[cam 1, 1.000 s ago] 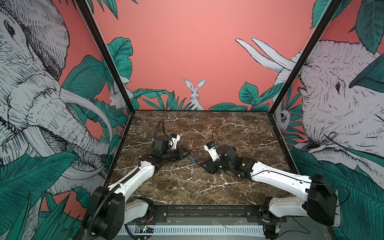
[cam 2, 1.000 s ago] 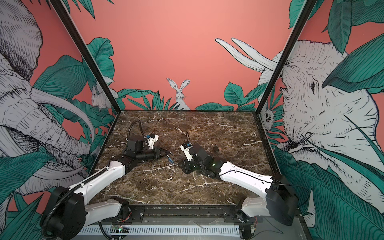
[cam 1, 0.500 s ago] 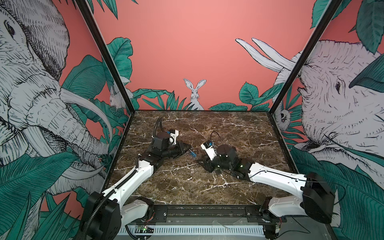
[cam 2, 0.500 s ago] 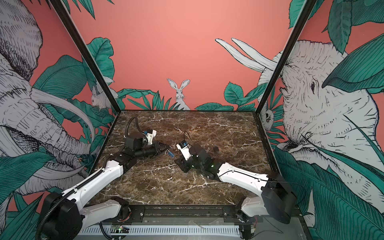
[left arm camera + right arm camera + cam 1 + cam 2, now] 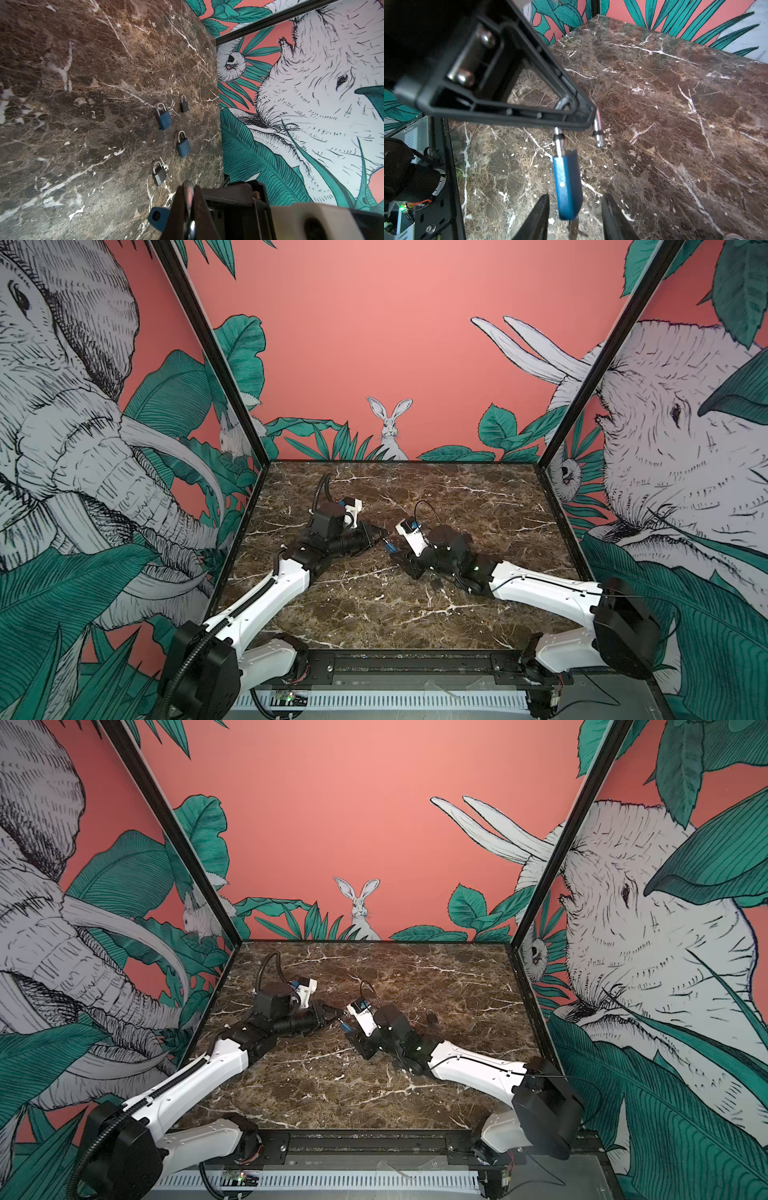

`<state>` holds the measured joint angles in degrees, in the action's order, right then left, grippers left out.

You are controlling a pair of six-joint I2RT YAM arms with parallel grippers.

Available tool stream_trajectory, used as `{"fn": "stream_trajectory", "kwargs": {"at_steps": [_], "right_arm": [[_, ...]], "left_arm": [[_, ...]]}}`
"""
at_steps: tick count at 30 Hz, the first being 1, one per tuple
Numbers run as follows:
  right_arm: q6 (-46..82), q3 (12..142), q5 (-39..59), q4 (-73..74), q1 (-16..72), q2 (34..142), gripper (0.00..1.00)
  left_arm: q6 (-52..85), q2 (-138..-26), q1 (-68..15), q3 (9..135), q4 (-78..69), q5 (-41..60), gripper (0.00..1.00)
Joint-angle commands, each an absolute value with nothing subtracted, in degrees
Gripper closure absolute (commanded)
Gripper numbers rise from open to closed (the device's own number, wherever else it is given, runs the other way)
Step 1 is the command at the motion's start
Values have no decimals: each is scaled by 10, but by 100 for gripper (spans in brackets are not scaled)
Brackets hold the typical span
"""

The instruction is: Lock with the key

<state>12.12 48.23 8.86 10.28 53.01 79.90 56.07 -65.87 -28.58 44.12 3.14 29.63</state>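
A blue padlock (image 5: pixel 566 182) hangs from its silver shackle (image 5: pixel 598 128), which stands open with the free end out of the body. My left gripper (image 5: pixel 189 195) is shut on that shackle, and the body's top with its hole (image 5: pixel 158 216) sticks out beside the jaws. A key (image 5: pixel 574 228) pokes out of the padlock's underside. My right gripper (image 5: pixel 575 207) is open, one finger on each side of the body with gaps on both sides. In both top views the padlock (image 5: pixel 390 546) (image 5: pixel 345 1027) sits between the left gripper (image 5: pixel 380 536) and the right gripper (image 5: pixel 403 562).
Several other padlocks lie on the marble table (image 5: pixel 83 104) near its right edge: two blue ones (image 5: pixel 164 119) (image 5: pixel 183 145), a black one (image 5: pixel 184 106) and a dark grey one (image 5: pixel 159 174) with keys. One small black padlock (image 5: pixel 432 1017) shows beside the right arm.
The left gripper has carried the blue padlock a little toward the back. The right gripper has followed it leftward and its jaws have narrowed slightly.
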Motion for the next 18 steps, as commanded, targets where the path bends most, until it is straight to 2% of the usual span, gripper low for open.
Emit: {"fn": "stream_trajectory", "kwargs": {"at_steps": [1, 6, 18], "right_arm": [[108, 497, 81, 129, 527, 807, 61], [107, 512, 94, 121, 527, 823, 70], [110, 528, 90, 116, 527, 841, 74]], "left_arm": [[572, -657, -291, 464, 18, 295, 100], [576, -660, -293, 466, 11, 297, 100], [577, -657, -294, 465, 7, 296, 100]]}}
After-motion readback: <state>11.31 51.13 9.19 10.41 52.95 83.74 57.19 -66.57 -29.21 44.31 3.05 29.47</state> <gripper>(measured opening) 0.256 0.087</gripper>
